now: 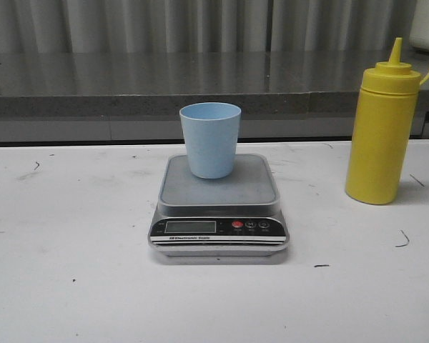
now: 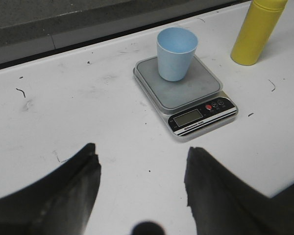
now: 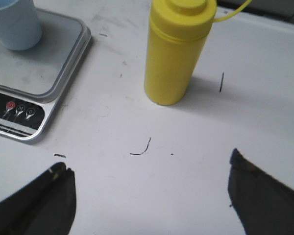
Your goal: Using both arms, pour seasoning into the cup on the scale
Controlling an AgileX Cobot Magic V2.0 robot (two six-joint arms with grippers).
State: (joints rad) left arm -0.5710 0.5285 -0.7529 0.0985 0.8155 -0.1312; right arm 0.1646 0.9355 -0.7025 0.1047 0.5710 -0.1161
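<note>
Standing upright on the white table [image 1: 71, 286], the yellow seasoning bottle [image 1: 380, 136] shows a pointed nozzle; both the left gripper [image 2: 142, 188] and right gripper [image 3: 149, 198] have fingers spread apart, empty.

So there's a small pale blue plastic tumbler [image 1: 210, 140] standing upright and open-topped on the steel platform of a flat silver digital kitchen scale [image 1: 219, 207], toward the back of it. The scale has a black front panel with an LCD and a red button. Off to the right, well apart, a tall yellow squeeze bottle [image 1: 382, 128] stands upright, nozzle cap on.
</note>
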